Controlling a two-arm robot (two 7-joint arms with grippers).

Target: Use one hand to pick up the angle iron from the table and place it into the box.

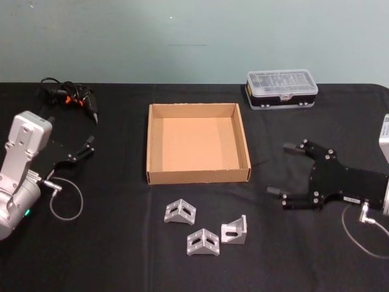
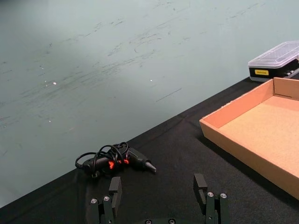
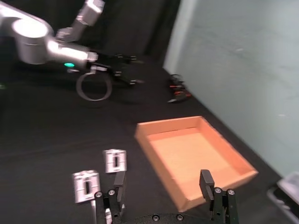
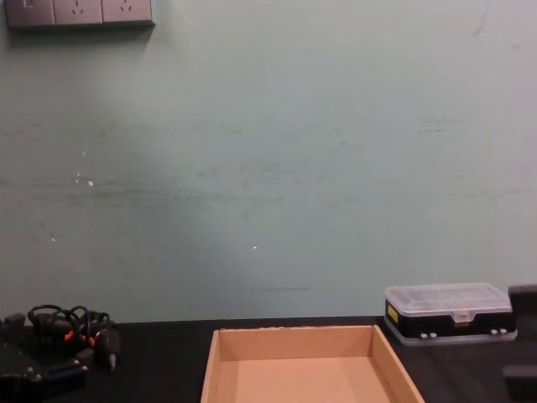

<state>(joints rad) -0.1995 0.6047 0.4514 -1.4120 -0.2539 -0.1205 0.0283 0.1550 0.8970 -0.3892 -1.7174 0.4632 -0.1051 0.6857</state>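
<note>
Three silver angle irons lie on the black table (image 1: 109,243) in front of the box: one at the left (image 1: 180,212), one nearest me (image 1: 203,241), one at the right (image 1: 234,230). Two of them show in the right wrist view (image 3: 115,160) (image 3: 86,185). The tan cardboard box (image 1: 197,143) (image 3: 187,151) (image 4: 302,369) (image 2: 261,135) sits empty at the table's centre. My right gripper (image 1: 284,169) (image 3: 162,181) hovers open to the right of the box and the angle irons, fingers pointing left. My left gripper (image 1: 76,155) (image 2: 157,186) rests open at the far left.
A clear-lidded black organiser case (image 1: 282,89) (image 4: 449,312) stands behind the box to the right. A black corded tool with orange marks (image 1: 70,97) (image 2: 117,161) lies at the back left. A cable loop (image 1: 65,201) hangs by the left arm.
</note>
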